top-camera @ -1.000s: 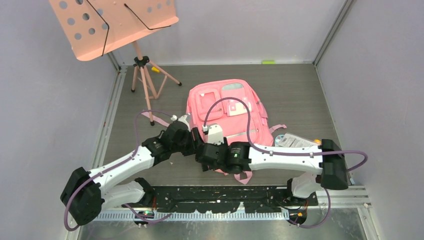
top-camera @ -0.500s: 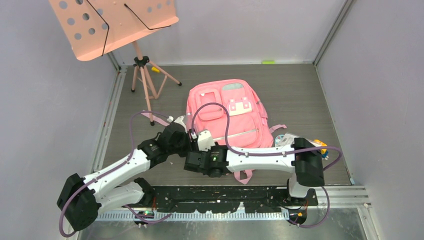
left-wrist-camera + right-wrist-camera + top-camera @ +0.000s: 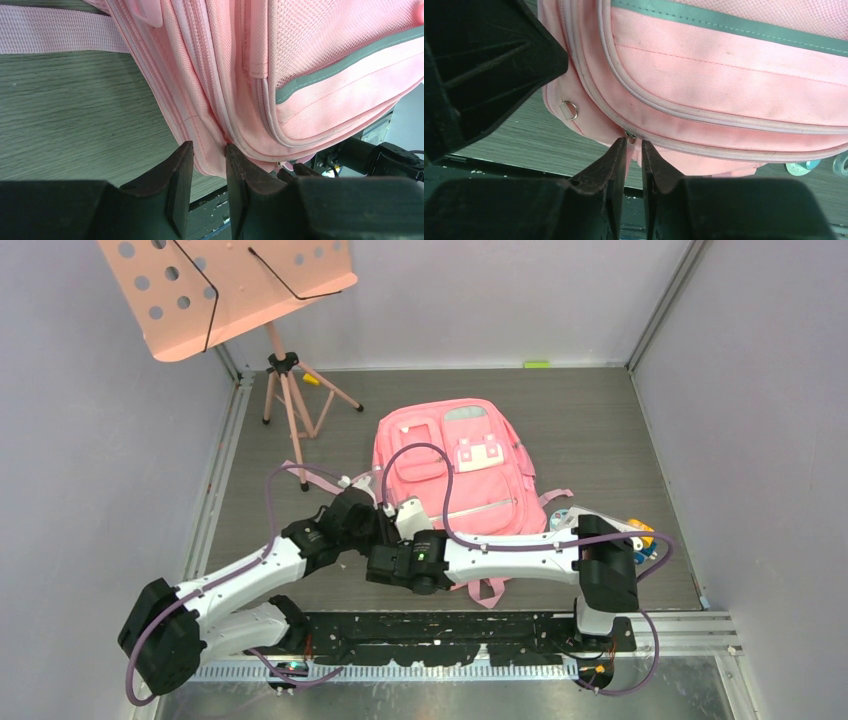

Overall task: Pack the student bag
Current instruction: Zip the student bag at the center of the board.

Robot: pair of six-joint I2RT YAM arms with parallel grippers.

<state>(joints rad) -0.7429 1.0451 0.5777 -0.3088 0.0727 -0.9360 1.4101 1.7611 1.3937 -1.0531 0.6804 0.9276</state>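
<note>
— Where is the student bag (image 3: 460, 465)?

— Flat on the table (image 3: 600, 420), front pockets up, about the middle. Its top end points to 12 o'clock and its bottom end faces the arms' bases at 6.

— And the arms?

— Both reach to the same spot, the bag's near-left corner, at about 7 o'clock on the bag. They sit just beside each other there, and the right arm lies across the bag's near edge.

— What has the left gripper (image 3: 209, 150) got?

— Nothing yet; it is still closing on the pink fabric. Its fingers stand narrow, one on each side of the bag's side seam, with the gap between them still open. A pink strap (image 3: 55, 30) runs off flat on the table beyond it.

— The right gripper (image 3: 633, 141)?

— Drawn in to a thin slit. The small metal zip slider (image 3: 630, 134) sits right at the tips, on the zip line under the grey reflective strip (image 3: 724, 22). I cannot tell whether the tips actually bite it. A little metal ring (image 3: 569, 110) hangs from the bag's edge at about 10 o'clock from those tips.

— Anything else around?

— A salmon music stand (image 3: 225, 285) on its tripod, off at 11 o'clock in the far-left corner, well apart from the bag. Some small colourful things (image 3: 562, 518) lie at the bag's 4 o'clock, half hidden by the right arm.
</note>
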